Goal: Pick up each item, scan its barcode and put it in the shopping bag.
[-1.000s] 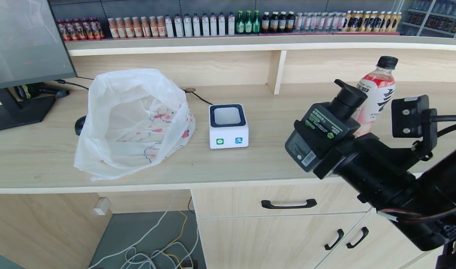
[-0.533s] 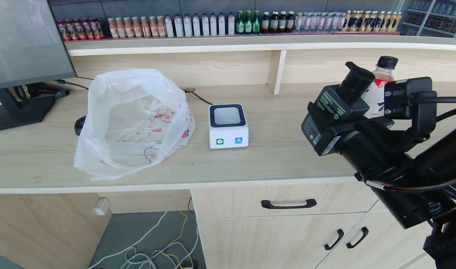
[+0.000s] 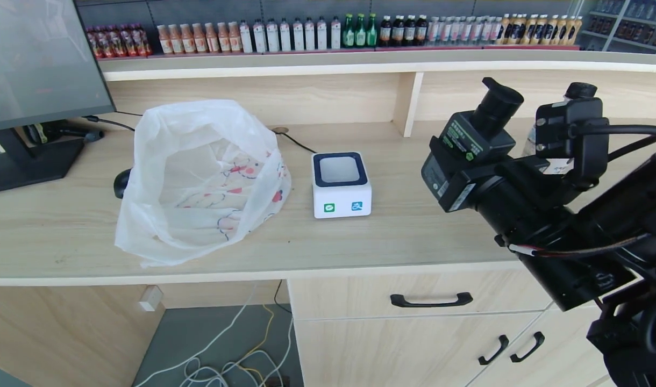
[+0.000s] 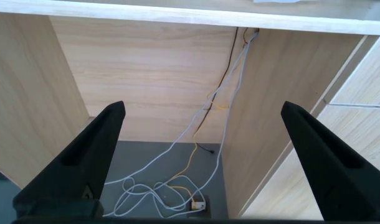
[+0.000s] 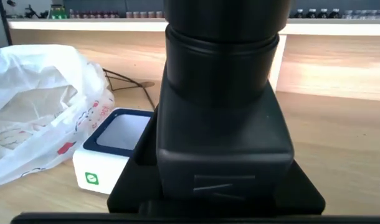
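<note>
Right up close there's a black square plastic bottle (image 5: pixel 221 146), its wide round neck at the top, hogging the middle. Past it, on the pale wooden counter (image 5: pixel 342 140), sits a small white cube scanner (image 5: pixel 108 158) with a dark blue frame round its glass top and a green icon on the front. Just beside that slumps a thin white plastic shopping bag (image 5: pixel 34 106) with red print. A thin black cable (image 5: pixel 131 84) runs along the counter behind the scanner. Way at the back there's a shelf of bottles (image 5: pixel 96 14), too small to tell apart.
</note>
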Controlling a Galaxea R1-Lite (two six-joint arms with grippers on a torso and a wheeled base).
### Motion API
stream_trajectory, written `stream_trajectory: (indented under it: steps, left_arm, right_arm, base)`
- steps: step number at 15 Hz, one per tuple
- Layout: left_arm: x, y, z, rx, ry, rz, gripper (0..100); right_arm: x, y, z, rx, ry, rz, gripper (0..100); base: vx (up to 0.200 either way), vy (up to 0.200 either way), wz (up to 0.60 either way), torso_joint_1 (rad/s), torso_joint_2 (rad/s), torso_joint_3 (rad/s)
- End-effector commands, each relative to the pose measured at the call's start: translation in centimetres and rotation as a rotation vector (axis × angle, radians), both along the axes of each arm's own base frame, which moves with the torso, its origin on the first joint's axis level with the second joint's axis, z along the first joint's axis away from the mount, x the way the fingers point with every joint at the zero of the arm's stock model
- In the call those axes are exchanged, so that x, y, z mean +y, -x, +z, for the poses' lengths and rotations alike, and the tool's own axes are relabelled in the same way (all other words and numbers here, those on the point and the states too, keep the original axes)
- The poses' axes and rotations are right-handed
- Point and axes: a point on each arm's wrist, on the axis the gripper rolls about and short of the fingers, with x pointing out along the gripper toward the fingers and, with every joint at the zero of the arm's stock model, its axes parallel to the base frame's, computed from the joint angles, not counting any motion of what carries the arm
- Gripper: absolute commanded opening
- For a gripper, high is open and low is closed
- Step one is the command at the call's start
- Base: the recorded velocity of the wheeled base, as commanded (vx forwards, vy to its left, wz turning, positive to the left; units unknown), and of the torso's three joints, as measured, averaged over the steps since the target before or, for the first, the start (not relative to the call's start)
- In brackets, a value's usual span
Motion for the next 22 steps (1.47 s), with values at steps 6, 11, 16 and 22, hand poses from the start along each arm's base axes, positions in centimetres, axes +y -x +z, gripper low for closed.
stream_trajectory:
  steps: [6, 11, 16, 22]
  left_arm:
    - [0.0, 0.0, 0.0, -0.001, 0.001, 0.000, 100]
    - [0.0, 0.0, 0.0, -0.001, 0.001, 0.000, 100]
    - [0.0, 0.0, 0.0, -0.001, 0.001, 0.000, 100]
    - [0.0, 0.0, 0.0, -0.001, 0.001, 0.000, 100]
  right_arm:
    - [-0.2, -0.2, 0.6, -0.024, -0.011, -0.017, 0]
    - [-0.1, -0.4, 0.7, -0.047, 0.043, -0.032, 0]
    - [0.4, -1.0, 0.6, -0.083, 0.125, -0.006, 0]
    - [-0.3, -4.3, 0.9, -0.210, 0.275, 0.058, 0]
  base:
    - [0.000, 0.200, 0.00, 0.000, 0.00, 0.002]
    - [0.000, 0.080, 0.00, 0.000, 0.00, 0.003]
    - [0.000, 0.000, 0.00, 0.000, 0.00, 0.000]
    - [0.000, 0.000, 0.00, 0.000, 0.00, 0.000]
